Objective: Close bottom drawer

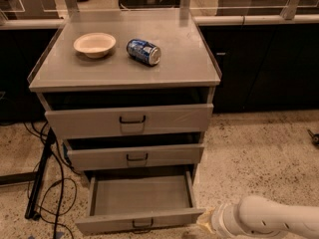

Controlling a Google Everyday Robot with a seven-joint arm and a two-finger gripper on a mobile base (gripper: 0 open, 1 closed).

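Noted bottom drawer pulled far out of the cabinet, low front panel nearest the camera, small dark handle at its middle. Found gripper low at the panel's right end, touching or just beside that corner — contact not resolved; how wide it stood could not be told. Traced white arm running off to the gripper's right. Logged middle drawer and top drawer above and left of the gripper. Higher up, on the cabinet top — bowl beside a blue can lying on its side.
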